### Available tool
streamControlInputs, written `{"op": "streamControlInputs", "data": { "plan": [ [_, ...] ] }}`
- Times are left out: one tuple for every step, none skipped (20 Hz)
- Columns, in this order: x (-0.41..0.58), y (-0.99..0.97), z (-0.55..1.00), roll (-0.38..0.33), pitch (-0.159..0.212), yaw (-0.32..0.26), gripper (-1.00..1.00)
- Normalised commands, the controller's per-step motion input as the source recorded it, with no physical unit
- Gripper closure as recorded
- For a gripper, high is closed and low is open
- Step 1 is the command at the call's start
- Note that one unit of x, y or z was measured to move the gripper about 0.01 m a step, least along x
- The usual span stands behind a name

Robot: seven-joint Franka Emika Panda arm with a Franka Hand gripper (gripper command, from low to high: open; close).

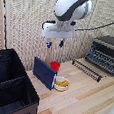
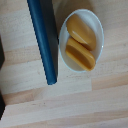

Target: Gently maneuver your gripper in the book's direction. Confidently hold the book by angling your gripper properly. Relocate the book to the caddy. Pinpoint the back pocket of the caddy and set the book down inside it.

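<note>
Pale wooden planks make up the counter (image 1: 84, 96), and behind it we see a woven beige screen. Our pincer (image 1: 55, 43) hangs in the air above the book (image 1: 44, 72), well clear of it, with its two blue-tipped fingers pointing down and set apart with a gap between them, pinching nothing. The book stands upright on its edge on the counter, dark navy, slightly angled. Just behind it sits a small red cup (image 1: 55, 66), and beside it, toward the exterior view's right, a white bowl (image 1: 62, 83) holding yellow pieces.

From the wrist view we look straight down on the book's (image 2: 43, 40) narrow edge, a long dark blue strip, with the bowl (image 2: 99, 35) close alongside; whether the two touch we cannot tell. Two orange-yellow pieces (image 2: 80, 42) lie inside the bowl.

At the exterior view's left stands the black caddy (image 1: 9, 88), its divider (image 1: 7, 83) splitting it into two pockets. A silver and black toaster oven (image 1: 106, 53) rests at the exterior view's right, its door folded down.
</note>
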Motion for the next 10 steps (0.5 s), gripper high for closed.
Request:
{"op": "streamControlInputs", "data": {
  "plan": [
    [0.000, 0.43, -0.33, -0.024, 0.000, 0.111, -1.00],
    [0.214, 0.13, -0.30, -0.008, 0.042, 0.212, -1.00],
    [0.214, 0.13, -0.30, -0.008, 0.042, 0.212, -1.00],
    [0.186, 0.15, -0.30, -0.008, 0.038, 0.204, -1.00],
    [0.163, 0.16, -0.31, -0.010, 0.033, 0.203, -1.00],
    [0.171, 0.17, -0.32, -0.015, 0.033, 0.203, -1.00],
    [0.180, 0.17, -0.33, -0.015, 0.040, 0.206, -1.00],
    [0.183, 0.18, -0.33, -0.019, 0.041, 0.205, -1.00],
    [0.191, 0.18, -0.33, -0.025, 0.041, 0.204, -1.00],
    [0.194, 0.17, -0.33, -0.029, 0.040, 0.204, -1.00]
  ]
}}
